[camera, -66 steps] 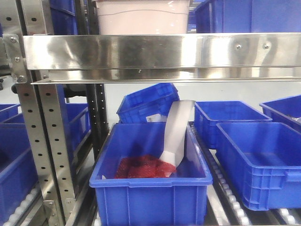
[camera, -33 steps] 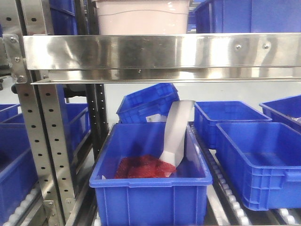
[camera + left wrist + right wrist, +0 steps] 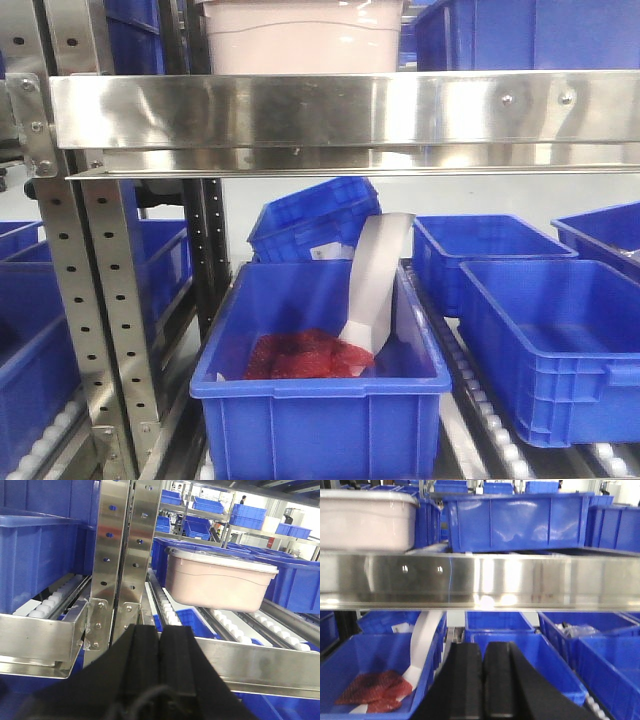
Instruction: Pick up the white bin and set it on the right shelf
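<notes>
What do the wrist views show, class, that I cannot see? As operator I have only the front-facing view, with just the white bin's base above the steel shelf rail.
Observer: The left wrist view shows the whole white bin, lid on, sitting on rollers of the right shelf.
Operator: Is either arm holding it?
Observer: No. The left gripper has its fingers shut together, empty, in front of the shelf.
Operator: And the right?
Observer: The right gripper is shut too, empty, below the front rail.
</notes>
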